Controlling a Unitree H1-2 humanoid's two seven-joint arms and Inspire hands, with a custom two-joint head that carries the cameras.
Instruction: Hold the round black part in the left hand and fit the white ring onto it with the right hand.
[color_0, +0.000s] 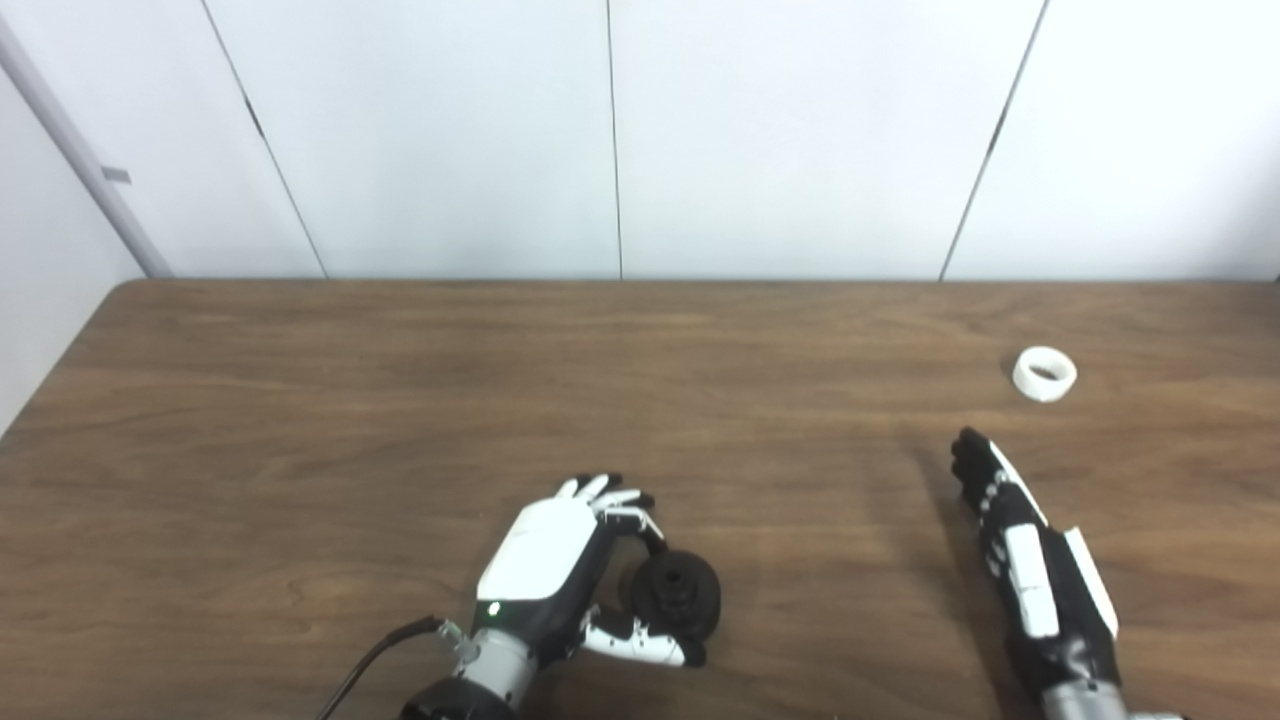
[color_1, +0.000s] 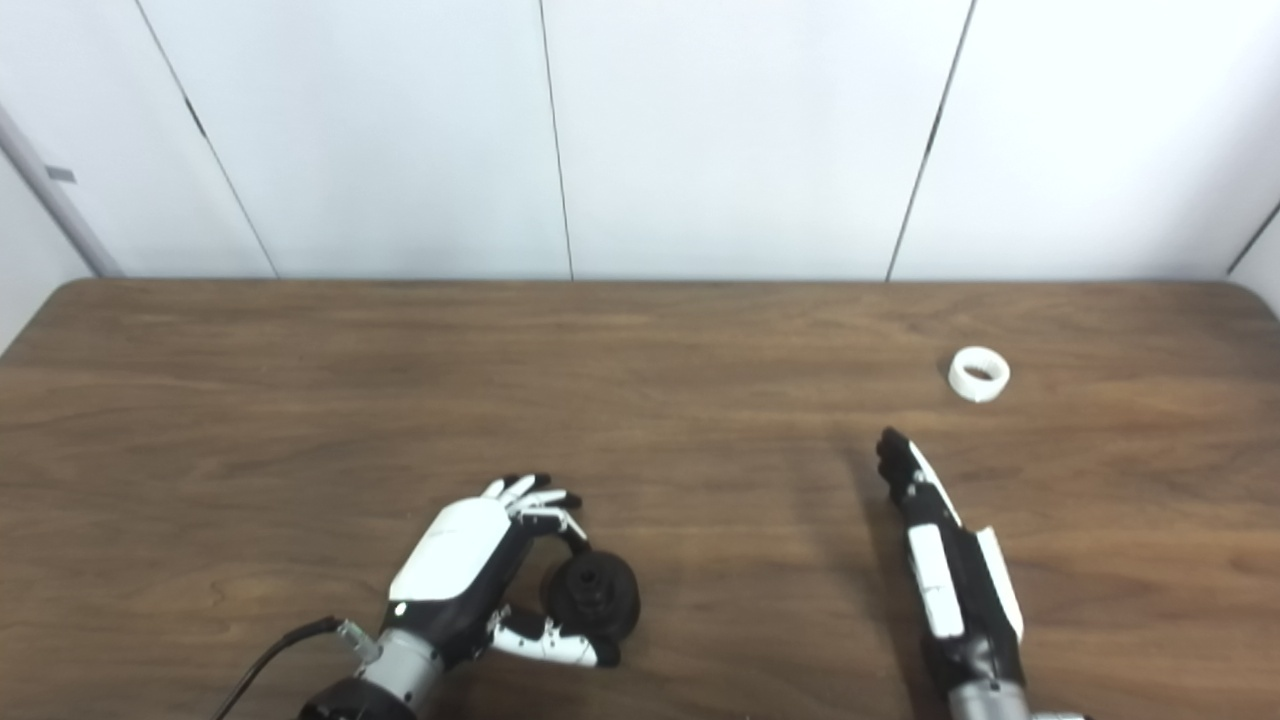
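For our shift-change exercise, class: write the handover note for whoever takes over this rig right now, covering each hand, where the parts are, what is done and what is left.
Left hand: shut on the round black plastic part, low at the near edge of the brown wooden table.
Right hand: open, empty, fingers stretched toward the small white plastic ring, clearly short of it.
White ring: lying flat on the table, far right, untouched.
Done: black part gripped.
Left: pick up the ring, carry it over, fit it onto the black part.
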